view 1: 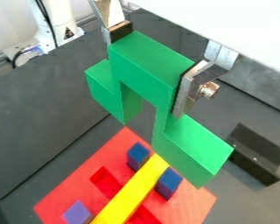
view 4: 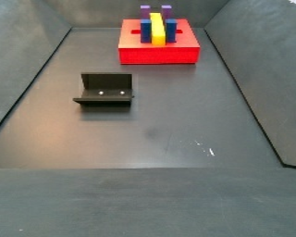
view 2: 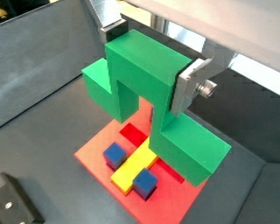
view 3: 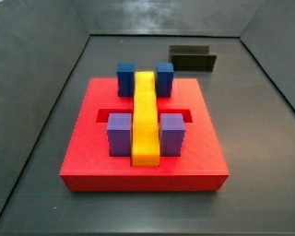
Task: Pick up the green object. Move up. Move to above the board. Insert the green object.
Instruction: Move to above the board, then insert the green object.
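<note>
In both wrist views the green object (view 1: 149, 79) (view 2: 149, 74), a bright green bridge-shaped piece, hangs in the air with my gripper (view 1: 154, 59) (view 2: 154, 59) shut on its raised middle arch. One silver finger (view 1: 192, 87) presses each side of the arch. Below it lies the red board (view 1: 84, 188) (view 2: 101, 149), with a long yellow bar (view 1: 136, 192) (view 2: 136, 168) and blue blocks (view 1: 139, 156) (view 2: 115, 156). Both side views show the board (view 3: 88, 147) (view 4: 157, 53), its yellow bar (view 3: 145, 115) and purple blocks (view 3: 121, 134), but neither the gripper nor the green object.
The dark fixture (view 4: 104, 91) (view 3: 194, 58) (view 1: 257, 153) (view 2: 11, 203) stands on the grey floor apart from the board. Grey walls enclose the floor on all sides.
</note>
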